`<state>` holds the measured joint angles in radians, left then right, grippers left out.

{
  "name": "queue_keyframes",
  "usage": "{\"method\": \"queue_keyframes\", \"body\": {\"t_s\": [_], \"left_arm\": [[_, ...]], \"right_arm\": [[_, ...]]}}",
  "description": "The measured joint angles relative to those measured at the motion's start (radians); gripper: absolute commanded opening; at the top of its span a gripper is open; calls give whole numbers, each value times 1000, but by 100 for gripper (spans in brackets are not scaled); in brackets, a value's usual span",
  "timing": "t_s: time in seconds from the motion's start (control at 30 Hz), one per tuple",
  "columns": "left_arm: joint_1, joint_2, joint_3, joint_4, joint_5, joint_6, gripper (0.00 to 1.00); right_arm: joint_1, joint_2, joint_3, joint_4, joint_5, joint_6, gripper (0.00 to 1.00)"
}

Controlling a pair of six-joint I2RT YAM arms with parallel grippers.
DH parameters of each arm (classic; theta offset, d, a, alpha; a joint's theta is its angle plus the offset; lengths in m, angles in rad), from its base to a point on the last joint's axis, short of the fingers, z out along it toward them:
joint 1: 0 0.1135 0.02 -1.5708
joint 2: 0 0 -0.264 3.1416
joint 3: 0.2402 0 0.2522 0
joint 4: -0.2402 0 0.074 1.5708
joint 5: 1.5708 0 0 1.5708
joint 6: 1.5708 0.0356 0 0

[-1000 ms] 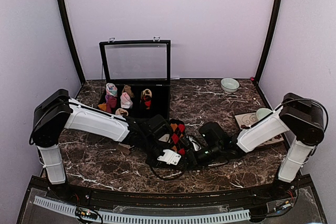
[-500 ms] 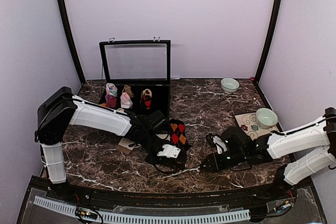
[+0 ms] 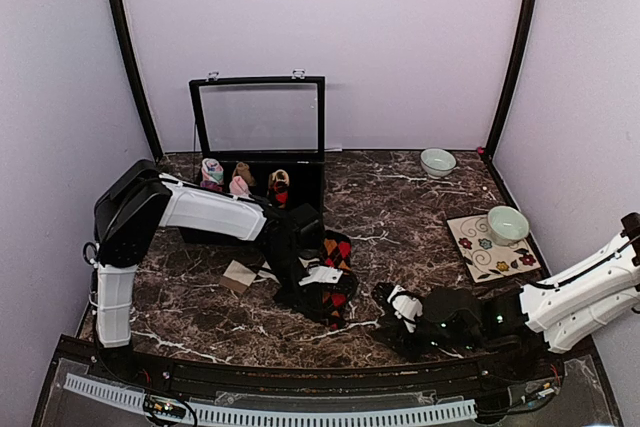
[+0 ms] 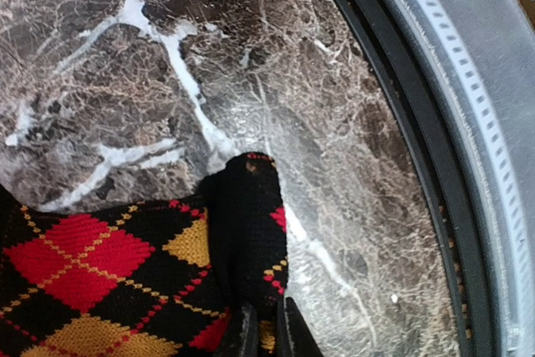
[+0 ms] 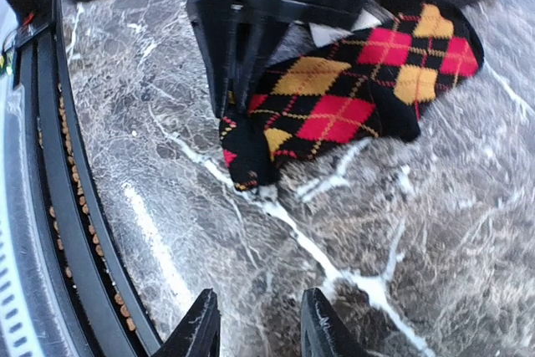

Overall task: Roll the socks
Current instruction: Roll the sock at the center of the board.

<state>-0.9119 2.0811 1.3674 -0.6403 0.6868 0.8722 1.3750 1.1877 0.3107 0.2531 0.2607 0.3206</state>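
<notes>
The black socks with red and yellow argyle diamonds [image 3: 340,250] lie flat in the middle of the marble table. In the left wrist view my left gripper [image 4: 266,334] is shut on a black fold of these socks [image 4: 100,265], near the toe end that points at the table's front edge. From above, that left gripper [image 3: 322,299] sits at the socks' near end. My right gripper [image 5: 261,328] is open with only bare marble between its fingers, a short way in front of the argyle socks [image 5: 351,98]. In the top view the right gripper [image 3: 385,297] hangs low, to the right of the socks.
A black case with its glass lid [image 3: 258,117] raised stands at the back and holds rolled sock bundles [image 3: 240,187]. A small tan piece [image 3: 238,275] lies left of the socks. At the right are a green bowl [image 3: 437,162] and another bowl [image 3: 507,224] on a floral mat [image 3: 478,252]. The table's front rail [image 5: 50,165] is close.
My right gripper has pulled away from the socks toward the front right and stands empty. The left arm has swung inward, and the socks' near end now reaches further toward the front edge.
</notes>
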Motion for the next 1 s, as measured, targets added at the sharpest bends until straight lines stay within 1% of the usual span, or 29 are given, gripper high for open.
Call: {"method": "queue_keyframes", "body": {"t_s": [0.2, 0.3, 0.47, 0.63, 0.8, 1.0], "left_arm": [[11, 63, 61, -116, 92, -21, 7], [11, 89, 81, -163, 132, -23, 8], [18, 102, 85, -198, 158, -24, 8], [23, 105, 85, -200, 159, -28, 8], [24, 105, 85, -200, 158, -36, 8], [25, 105, 86, -200, 158, -39, 8]], "right_arm": [[111, 172, 135, 17, 116, -143, 32], [131, 246, 187, 64, 138, -203, 31], [134, 354, 227, 160, 138, -287, 30], [134, 461, 263, 218, 127, -353, 28], [132, 529, 288, 260, 125, -394, 25], [116, 577, 296, 309, 125, -401, 23]]}}
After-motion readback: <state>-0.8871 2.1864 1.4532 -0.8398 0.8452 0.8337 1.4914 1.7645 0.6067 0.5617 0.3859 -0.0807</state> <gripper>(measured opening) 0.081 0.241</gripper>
